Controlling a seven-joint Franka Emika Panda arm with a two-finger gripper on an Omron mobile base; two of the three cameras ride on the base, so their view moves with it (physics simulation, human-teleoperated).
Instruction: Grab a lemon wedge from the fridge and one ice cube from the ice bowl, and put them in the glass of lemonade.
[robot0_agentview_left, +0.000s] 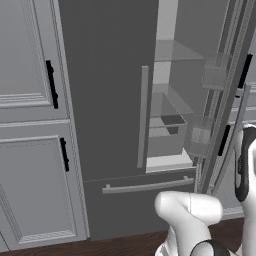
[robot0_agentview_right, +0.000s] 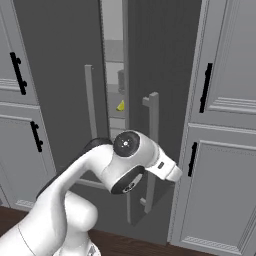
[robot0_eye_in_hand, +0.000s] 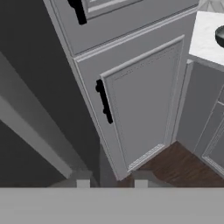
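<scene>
Yellow marked the target: the lemon wedge (robot0_agentview_right: 120, 105) sat on a glass shelf inside the fridge (robot0_agentview_left: 110, 90), seen in the right base view through the narrow gap between the two dark doors; in the left base view I read the right-hand door as swung wide, exposing pale interior, clear shelves and door bins, though the wedge itself was not resolvable there; I judged the wedge to be very light, soft-fleshed, wet and therefore slippery, with a firmer rind along its curved back; a hold across the two flat cut faces, low near the rind, seemed the safest option, with modest closing force to avoid crushing or squirting it out from between the pads; its small size left little margin for misalignment, and the glass shelf beneath would not tolerate a hard downward contact; the gripper (robot0_eye_in_hand: 110, 183) showed in the hand view as two small grey tips set apart with nothing between them, so I recorded it as released and empty; that camera looked down past a silver bar handle (robot0_eye_in_hand: 35, 135) toward a light grey cabinet door (robot0_eye_in_hand: 140, 100) and the wooden floor (robot0_eye_in_hand: 175, 164); a dark round rim (robot0_eye_in_hand: 220, 36) on a white counter (robot0_eye_in_hand: 205, 39) at the upper right may have been the ice bowl, but I could not confirm it.
</scene>
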